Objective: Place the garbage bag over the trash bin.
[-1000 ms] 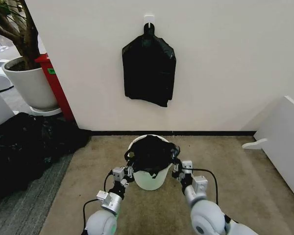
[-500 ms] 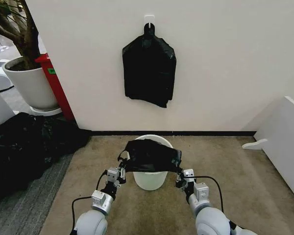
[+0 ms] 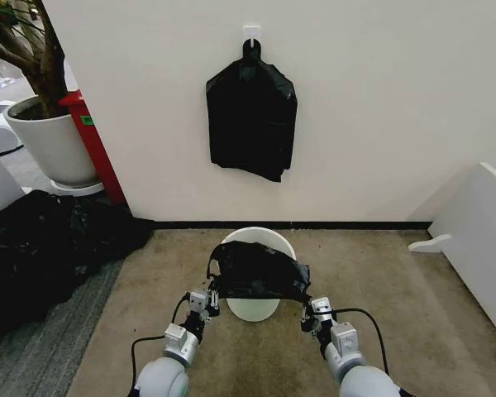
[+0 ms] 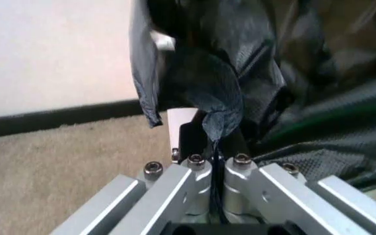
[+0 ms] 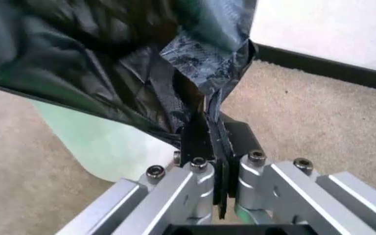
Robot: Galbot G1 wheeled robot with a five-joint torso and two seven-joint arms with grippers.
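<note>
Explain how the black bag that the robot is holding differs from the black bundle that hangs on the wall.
The garbage bag is stretched sideways between the left gripper and the right gripper, both shut on its edges; the hanging bundle hangs from a wall hook, untouched. The garbage bag is held low, over the trash bin; the bundle is high on the wall. The garbage bag looks loose and crinkled, the bundle flat and rectangular. Both are glossy black plastic.

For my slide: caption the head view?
Both grippers, left and right, stretch the garbage bag above the trash bin.
</note>
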